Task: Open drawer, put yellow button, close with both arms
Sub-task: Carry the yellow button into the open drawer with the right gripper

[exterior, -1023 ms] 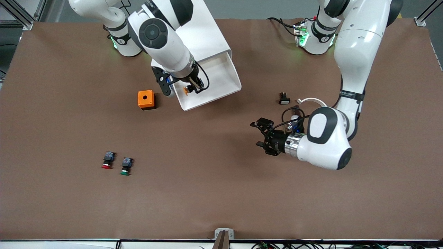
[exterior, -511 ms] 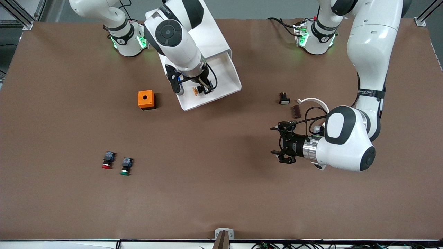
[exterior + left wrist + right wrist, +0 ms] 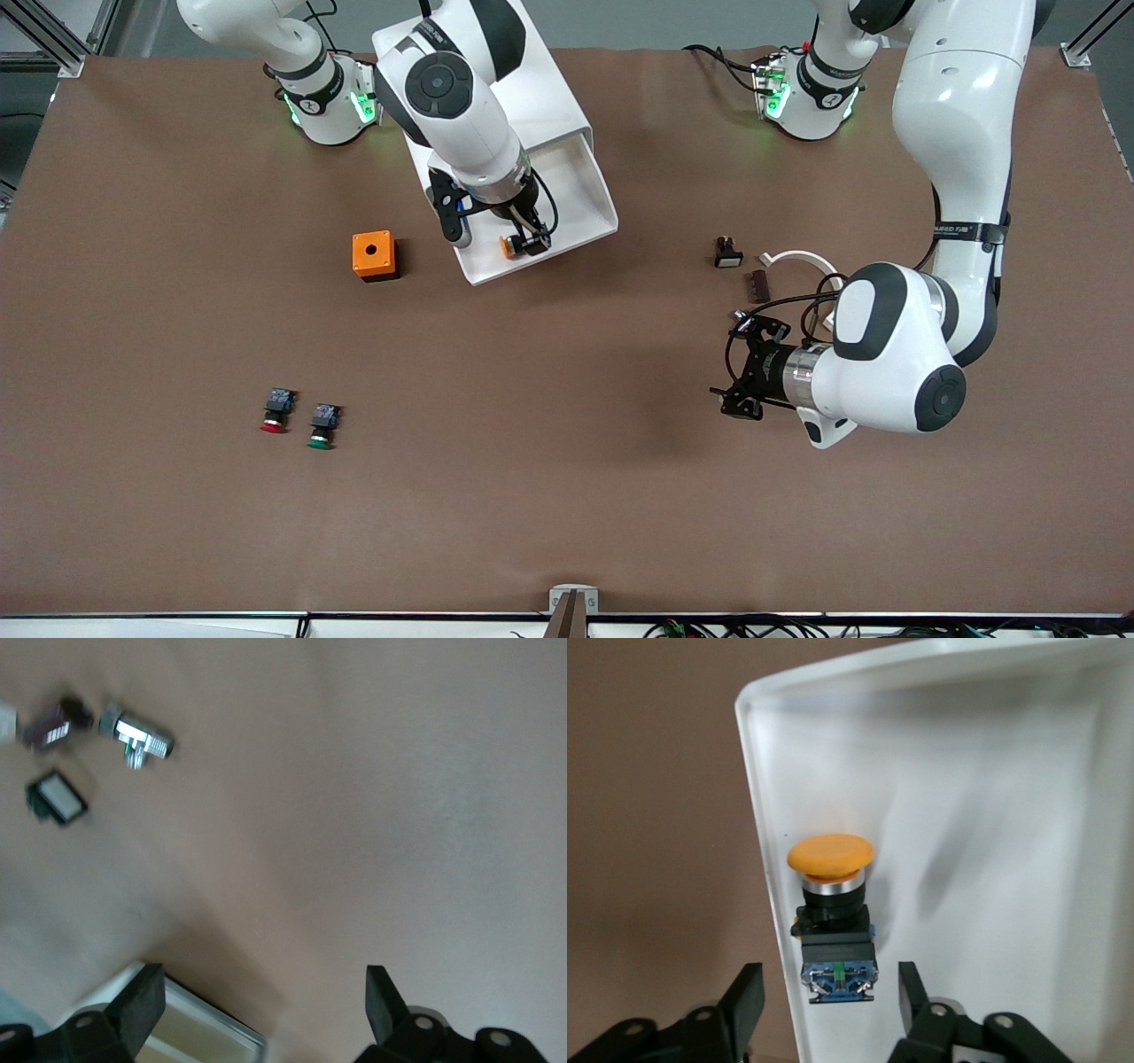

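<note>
The drawer [image 3: 576, 195] stands pulled out of the white cabinet. The yellow button [image 3: 510, 245] lies in it on its side, close to the wall toward the right arm's end. In the right wrist view the button [image 3: 831, 904] shows its orange cap, black body and blue rear block on the drawer floor [image 3: 992, 815]. My right gripper [image 3: 529, 244] is over the drawer, and in its wrist view the gripper [image 3: 830, 988] is open, with a finger on each side of the blue block and not touching it. My left gripper [image 3: 732, 365] is open and empty over bare table, as its wrist view [image 3: 264, 988] also shows.
An orange box [image 3: 373, 255] sits beside the drawer toward the right arm's end. A red-capped button [image 3: 275, 412] and a green-capped button [image 3: 322, 426] lie nearer the front camera. A black switch [image 3: 727, 252], a brown piece [image 3: 758, 285] and a white curved part [image 3: 802, 259] lie near the left arm.
My right gripper moved along the drawer toward its front edge, set the yellow button down and opened. My left gripper drew back toward the left arm's end of the table.
</note>
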